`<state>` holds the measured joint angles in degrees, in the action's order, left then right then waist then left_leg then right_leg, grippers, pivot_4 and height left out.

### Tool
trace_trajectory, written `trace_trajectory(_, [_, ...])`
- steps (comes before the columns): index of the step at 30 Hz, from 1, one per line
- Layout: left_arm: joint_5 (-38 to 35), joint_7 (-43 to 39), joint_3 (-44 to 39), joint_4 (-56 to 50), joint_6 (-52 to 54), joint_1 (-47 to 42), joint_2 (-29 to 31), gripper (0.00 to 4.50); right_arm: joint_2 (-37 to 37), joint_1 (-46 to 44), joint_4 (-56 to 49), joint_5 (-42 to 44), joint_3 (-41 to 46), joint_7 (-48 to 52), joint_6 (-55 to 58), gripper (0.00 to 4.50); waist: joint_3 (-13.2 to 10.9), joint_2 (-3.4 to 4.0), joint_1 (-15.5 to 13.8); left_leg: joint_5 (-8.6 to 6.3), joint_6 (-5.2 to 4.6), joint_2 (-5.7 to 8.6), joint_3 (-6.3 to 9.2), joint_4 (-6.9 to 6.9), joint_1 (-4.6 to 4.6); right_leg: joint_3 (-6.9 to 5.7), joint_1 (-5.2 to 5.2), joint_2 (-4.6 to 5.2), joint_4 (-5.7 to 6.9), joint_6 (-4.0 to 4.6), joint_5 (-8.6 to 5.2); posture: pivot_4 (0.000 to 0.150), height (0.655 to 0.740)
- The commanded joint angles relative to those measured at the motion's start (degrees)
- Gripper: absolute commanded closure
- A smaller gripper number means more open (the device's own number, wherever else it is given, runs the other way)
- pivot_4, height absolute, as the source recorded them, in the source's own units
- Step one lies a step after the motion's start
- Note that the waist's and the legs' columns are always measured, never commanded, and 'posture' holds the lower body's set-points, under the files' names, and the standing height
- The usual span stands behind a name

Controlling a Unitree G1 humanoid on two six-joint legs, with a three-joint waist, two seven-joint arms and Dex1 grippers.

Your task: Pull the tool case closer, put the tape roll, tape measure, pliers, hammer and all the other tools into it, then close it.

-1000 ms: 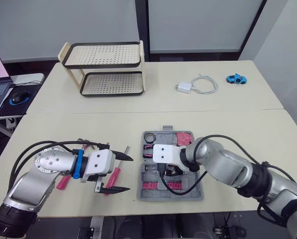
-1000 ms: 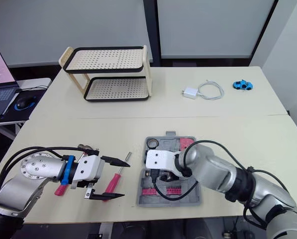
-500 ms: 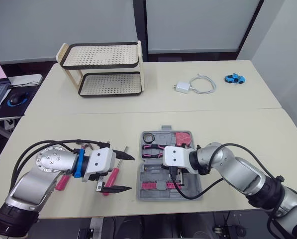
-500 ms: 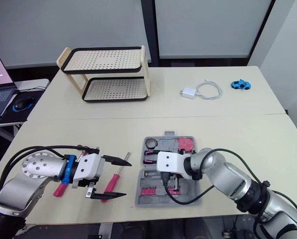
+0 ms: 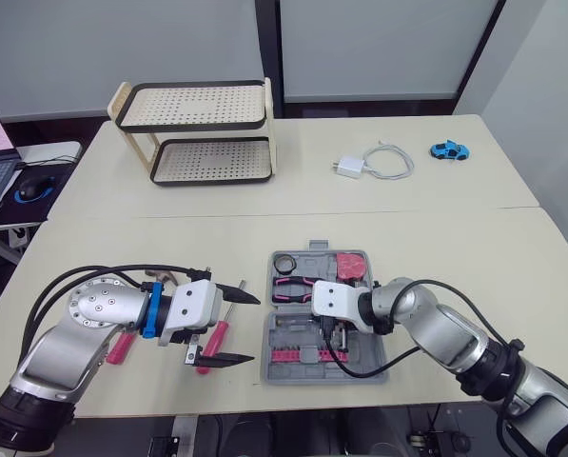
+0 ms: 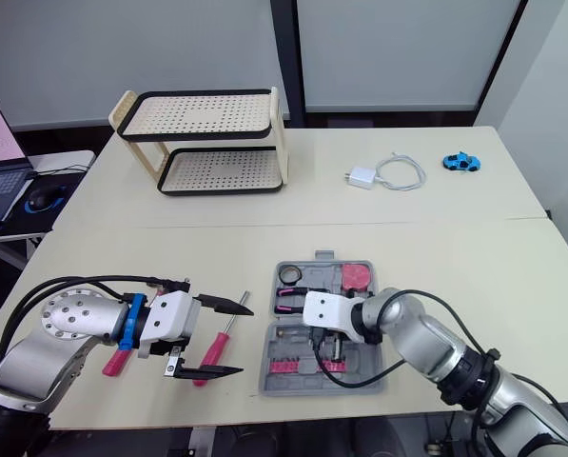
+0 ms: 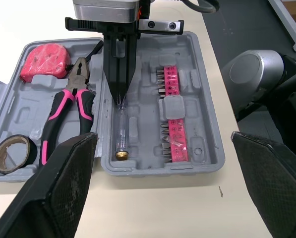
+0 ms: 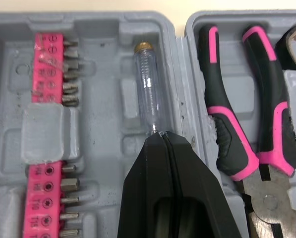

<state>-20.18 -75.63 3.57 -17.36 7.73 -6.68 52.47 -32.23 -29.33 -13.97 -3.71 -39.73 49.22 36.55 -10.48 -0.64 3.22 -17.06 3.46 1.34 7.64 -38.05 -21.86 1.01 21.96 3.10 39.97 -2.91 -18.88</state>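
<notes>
Down in the tool case [image 8: 110, 54], right claw [image 8: 160, 135] pinches the clear tester [image 8: 147, 99].

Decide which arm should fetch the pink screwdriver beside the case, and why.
Left, probably: the left gripper hangs, jaws open, over the pink screwdriver, while the right gripper is shut on the clear screwdriver in the tool case.

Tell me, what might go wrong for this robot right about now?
The right claw pinches only the end of the clear screwdriver. It might slip or settle crooked in the tool case, which could stop the case closing later. The open left claw hangs over a red screwdriver lying loose on the table. A clumsy grab could roll it toward the front edge.
</notes>
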Motion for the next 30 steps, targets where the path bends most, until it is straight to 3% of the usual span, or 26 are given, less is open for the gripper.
trace_trajectory(1, [-0.96, 0.09, -0.53, -1.43, 0.07, -0.15, -0.07, 0.0, 0.31, 1.02, 0.42, -2.46, -2.07, 0.71, -0.12, 4.49, 0.01, 0.0, 0.0, 0.0, 0.0, 0.0, 0.0, 0.0, 0.0, 0.0, 0.0, 0.0, 0.0, 0.0, 0.0, 0.15, 0.74])
trace_trajectory(11, [-1.04, 0.64, -1.14, -1.28, 0.33, 0.81, -0.21, 0.0, 1.91, 2.25, -1.82, -2.02, 2.18, 1.31, -3.18, 4.49, 0.09, -0.03, -0.02, -0.02, -0.03, 0.0, 0.03, 0.0, 0.18, -0.02, -0.21, -0.02, 0.0, 0.0, 0.0, 0.15, 0.74])
trace_trajectory(17, [-4.49, 4.33, -7.38, 0.75, 3.74, 2.21, -0.49, 0.0, 0.6, 4.34, -14.11, 5.5, 12.26, 3.25, -1.14, 4.49, 0.08, -0.04, -0.07, -0.01, -0.02, -0.04, 0.07, -0.01, 0.08, -0.02, -0.14, 0.0, -0.01, 0.0, 0.0, 0.15, 0.74])
trace_trajectory(21, [-7.32, 9.83, -15.2, 4.07, 8.29, 3.25, -1.17, 0.0, -2.15, 7.95, -21.34, 8.48, 22.45, 1.25, -0.58, 4.49, 0.08, -0.04, -0.24, -0.02, -0.04, -0.04, 0.08, 0.0, 0.1, -0.04, -0.18, 0.02, -0.02, 0.0, 0.0, 0.15, 0.74])
trace_trajectory(25, [-8.1, 17.59, -23.71, 10.36, 11.36, 3.42, -2.67, 0.0, -6.75, 17.35, -24.45, 11.95, 37.6, 1.1, -5.0, 4.49, 0.08, -0.05, -0.8, -0.03, -0.04, -0.02, 0.07, 0.0, 0.1, -0.04, -0.19, 0.04, -0.06, 0.0, 0.0, 0.15, 0.74])
trace_trajectory(30, [-6.19, 26.91, -32.7, 21.36, 11.31, 4.89, -5.31, 0.0, -10.82, 32.28, -17.53, 14.61, 58.71, 2.86, -11.79, 4.49, 0.1, -0.11, -1.48, -0.03, -0.06, 0.02, -0.01, 0.0, 0.14, -0.03, -0.26, 0.04, -0.07, 0.0, 0.0, 0.15, 0.74])
